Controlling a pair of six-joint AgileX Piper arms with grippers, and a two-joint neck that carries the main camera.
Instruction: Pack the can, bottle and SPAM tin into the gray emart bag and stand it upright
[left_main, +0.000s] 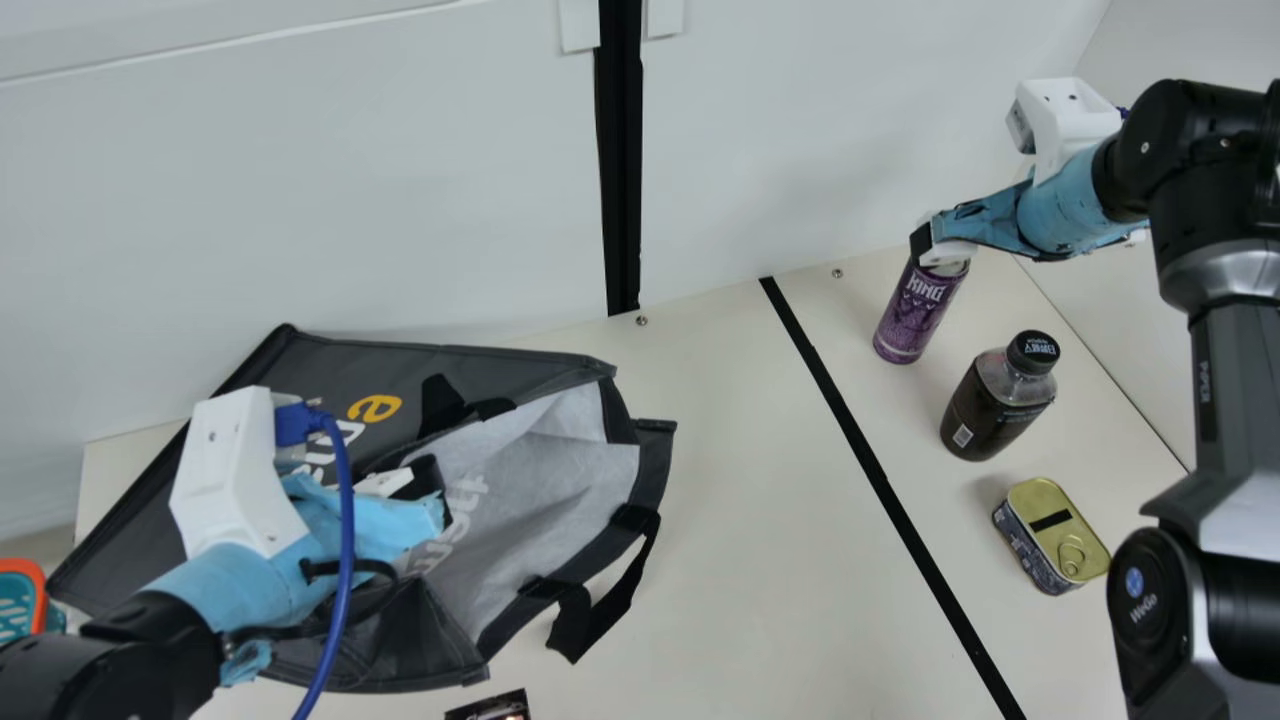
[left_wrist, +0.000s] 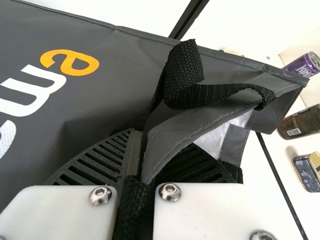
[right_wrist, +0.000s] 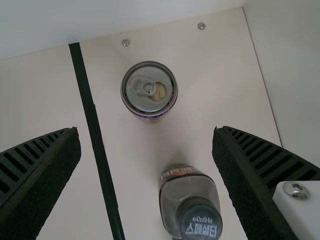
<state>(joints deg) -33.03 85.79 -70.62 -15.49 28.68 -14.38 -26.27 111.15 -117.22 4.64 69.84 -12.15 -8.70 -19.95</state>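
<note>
The right end effector (left_main: 937, 246) is hanging over the can (left_main: 914, 315), its fingers spread wide open; in the right wrist view the can's top is showing between them, beyond the tips and touching neither. The can is standing upright on the tabletop (left_main: 740, 520), near the back wall (left_main: 430, 200). The bottle (left_main: 988, 412) is standing upright just beside the can, and the SPAM tin (left_main: 1045, 530) is lying flat past the bottle, its ring-pull lid facing up, farther from that end effector than the can is. Across a black strip (left_main: 880, 475) from these three, the gray emart bag (left_main: 560, 440) is lying on its side, its mouth facing them and its pale lining showing. The left end effector (left_main: 428, 490) is gripping the bag at the mouth, closing on the edge fabric and a black strap (left_wrist: 185, 70).
</note>
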